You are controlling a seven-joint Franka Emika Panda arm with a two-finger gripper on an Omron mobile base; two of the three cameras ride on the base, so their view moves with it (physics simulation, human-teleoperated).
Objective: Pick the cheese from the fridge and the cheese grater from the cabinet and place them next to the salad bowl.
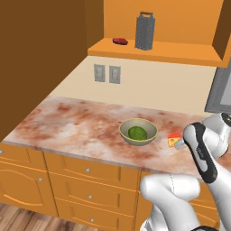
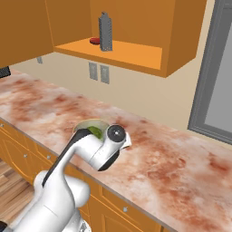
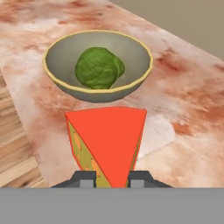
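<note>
The cheese (image 3: 109, 144), a yellow-orange wedge with a red rind, sits between my gripper's (image 3: 112, 177) fingertips, and the gripper is shut on it. The wedge is low over the counter, just right of the salad bowl (image 1: 122, 131), seen as a small wedge (image 1: 174, 138) by my hand (image 1: 180, 144). The bowl (image 3: 56, 74) holds a green leafy lump and lies directly beyond the cheese. My arm partly hides the bowl (image 2: 92, 123) in the right base view. The grey cheese grater (image 1: 145, 30) stands upright on the orange cabinet shelf (image 1: 180, 52), also visible as the grater (image 2: 105, 31) up at the left.
A flat red item (image 1: 120, 41) lies on the shelf left of the grater. A grey-framed window is in the wall above the counter at the right. Wall outlets (image 1: 107, 73) sit on the backsplash. Marbled counter (image 1: 76, 122) stretches left of the bowl; drawer fronts (image 1: 85, 171) lie below.
</note>
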